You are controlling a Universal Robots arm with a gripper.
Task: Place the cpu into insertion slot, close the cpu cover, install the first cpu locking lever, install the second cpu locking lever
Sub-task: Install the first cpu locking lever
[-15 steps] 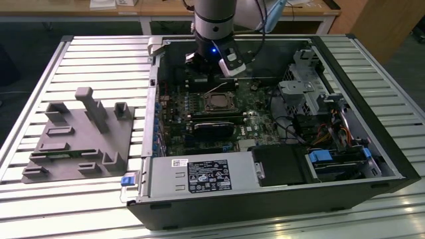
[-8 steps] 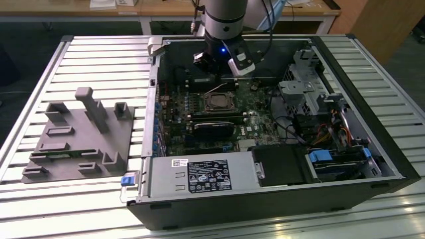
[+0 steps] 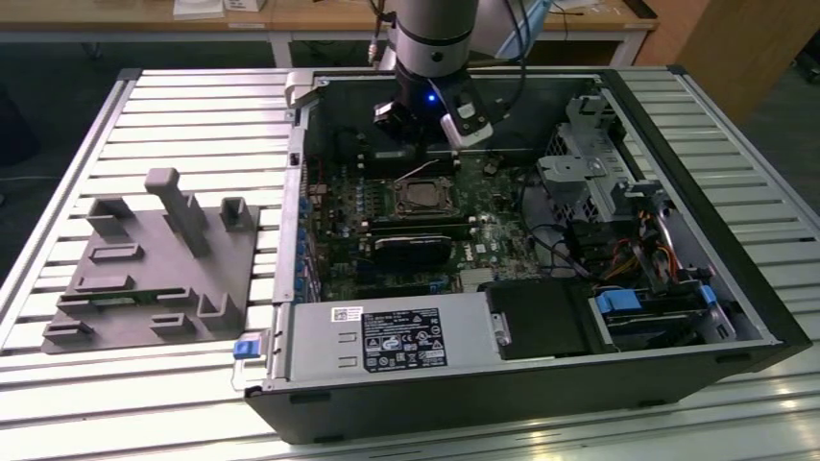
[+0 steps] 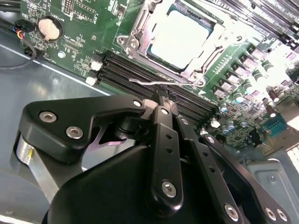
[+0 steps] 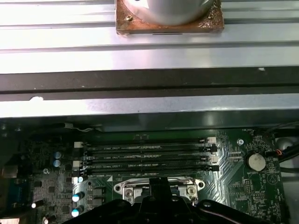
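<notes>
Exterior view, near end first: grey power-supply box with a label (image 3: pixel 384 336) sits in the open black computer case (image 3: pixel 750 307) on the slatted aluminium bench (image 3: pixel 192 96). A grey plastic fixture block with pegs (image 3: pixel 154 259) lies outside the case, on the exterior view's left. Mid-case, on the green motherboard (image 3: pixel 384 230), the small square cpu with a dull silver top (image 3: pixel 424 198) is seated in the socket, so step one looks done. In the second wrist view the cpu (image 4: pixel 182 39) lies flat, and the thin dark-metal square cpu cover (image 4: pixel 154 56) appears to be down around it. That is my read only, the edges are glary. The thin bent wire locking lever (image 4: pixel 145 82) runs along the socket edge beside the black memory slots (image 4: pixel 126 70) and looks unlatched. I can't tell the other lever's state, so both lever steps read as open. Past the socket, the silver-grey arm (image 3: pixel 436 38) comes down near vertical, wrist pointing into the case. The black claw (image 3: pixel 421 144) hangs just over the socket's far edge. Claw (image 4: pixel 163 95) fingers are pressed together into one tip, right at the wire lever. Can't tell if it touches or pinches the wire.
</notes>
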